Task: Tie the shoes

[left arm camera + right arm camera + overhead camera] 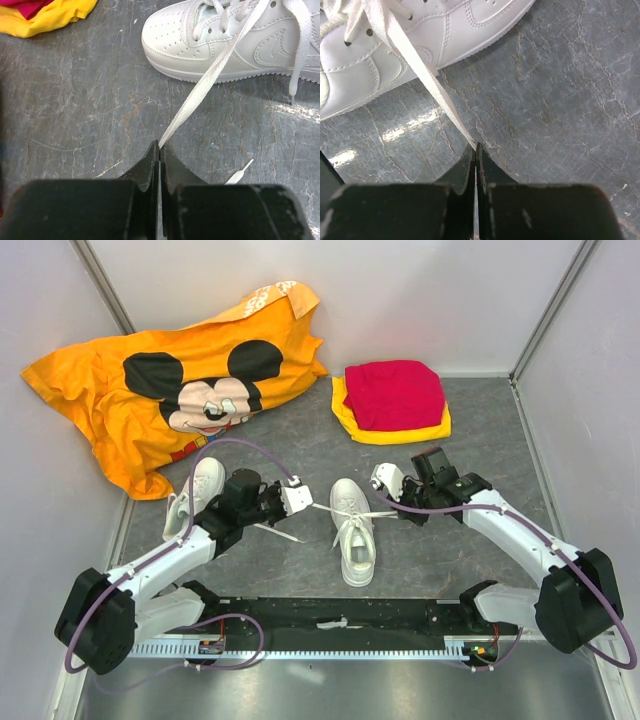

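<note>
Shoe [352, 530] centre frame on desk [480, 440]; second shoe [200, 490] left-centre, beside left arm. Left hand [159, 150] pinching left lace [210, 80], right hand [475, 150] pinching right lace [420, 75], both pulled outward. Step looks like pulling the bow tight. Next: finish tightening the bow, then let go of the loops.

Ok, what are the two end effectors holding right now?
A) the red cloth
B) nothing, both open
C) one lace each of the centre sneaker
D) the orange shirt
C: the left end effector is shut on a lace, the right end effector on the other lace, both running to the centre sneaker.
</note>
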You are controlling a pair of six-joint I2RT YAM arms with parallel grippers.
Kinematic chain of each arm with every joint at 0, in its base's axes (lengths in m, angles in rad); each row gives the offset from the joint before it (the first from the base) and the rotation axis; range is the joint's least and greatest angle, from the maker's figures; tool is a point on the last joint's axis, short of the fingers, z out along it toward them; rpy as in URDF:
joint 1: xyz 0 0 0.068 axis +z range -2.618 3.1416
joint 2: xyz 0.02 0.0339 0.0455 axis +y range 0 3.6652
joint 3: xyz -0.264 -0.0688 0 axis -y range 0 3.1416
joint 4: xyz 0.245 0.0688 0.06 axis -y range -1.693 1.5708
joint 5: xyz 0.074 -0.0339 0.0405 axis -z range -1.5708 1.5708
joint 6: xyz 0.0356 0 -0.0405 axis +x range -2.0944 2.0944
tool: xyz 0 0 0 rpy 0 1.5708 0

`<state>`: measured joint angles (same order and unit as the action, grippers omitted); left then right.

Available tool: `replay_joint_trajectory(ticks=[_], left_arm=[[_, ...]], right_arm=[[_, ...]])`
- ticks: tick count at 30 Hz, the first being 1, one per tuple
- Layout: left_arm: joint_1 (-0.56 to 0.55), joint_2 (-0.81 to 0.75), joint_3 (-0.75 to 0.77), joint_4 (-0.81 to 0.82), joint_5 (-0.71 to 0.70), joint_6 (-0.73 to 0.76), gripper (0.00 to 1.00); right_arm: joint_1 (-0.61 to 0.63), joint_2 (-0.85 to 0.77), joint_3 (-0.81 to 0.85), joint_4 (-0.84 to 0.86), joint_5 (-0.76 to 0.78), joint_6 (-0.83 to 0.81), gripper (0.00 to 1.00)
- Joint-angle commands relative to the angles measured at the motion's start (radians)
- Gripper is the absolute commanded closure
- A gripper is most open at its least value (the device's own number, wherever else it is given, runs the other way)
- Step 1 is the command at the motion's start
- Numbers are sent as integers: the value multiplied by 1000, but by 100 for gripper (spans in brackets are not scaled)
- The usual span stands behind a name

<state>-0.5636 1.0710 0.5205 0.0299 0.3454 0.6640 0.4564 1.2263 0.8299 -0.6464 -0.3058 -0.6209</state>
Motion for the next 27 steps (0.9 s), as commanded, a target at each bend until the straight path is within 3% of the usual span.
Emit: replay_joint_trajectory(ticks=[1, 27], left_arm=[[37, 9, -7, 18, -39, 68, 98], [79, 84, 13, 42, 13, 108, 98]], right_arm=[[-7, -19, -26, -32, 97, -11, 100], [-5, -40, -71, 37, 220, -8, 100]])
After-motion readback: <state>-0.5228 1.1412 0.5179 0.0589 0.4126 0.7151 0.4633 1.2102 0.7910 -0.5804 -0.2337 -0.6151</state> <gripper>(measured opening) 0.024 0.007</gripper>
